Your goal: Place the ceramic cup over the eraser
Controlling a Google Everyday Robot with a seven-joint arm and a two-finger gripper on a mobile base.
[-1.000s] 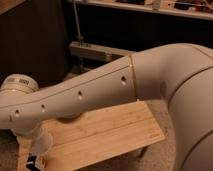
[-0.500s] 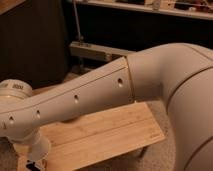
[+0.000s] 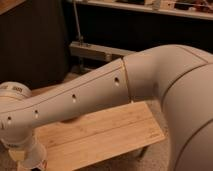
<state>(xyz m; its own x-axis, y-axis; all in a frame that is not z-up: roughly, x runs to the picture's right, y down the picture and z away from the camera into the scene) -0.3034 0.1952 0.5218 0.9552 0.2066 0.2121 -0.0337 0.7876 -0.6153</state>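
The robot's white arm [image 3: 85, 97] sweeps across the view from the bulky shoulder at 3 o'clock down to the wrist at 8 o'clock, hiding much of the scene. The end effector [image 3: 27, 156] sits at the very bottom-left corner, at about 7 o'clock, over the near-left edge of the wooden surface [image 3: 105, 132]; its fingers are shut, and whether they have hold of anything cannot be told. Neither the ceramic cup nor the eraser can be seen; the arm covers the left part of the surface. Behind, at 12 o'clock, a dark shelf [image 3: 150, 10] runs across.
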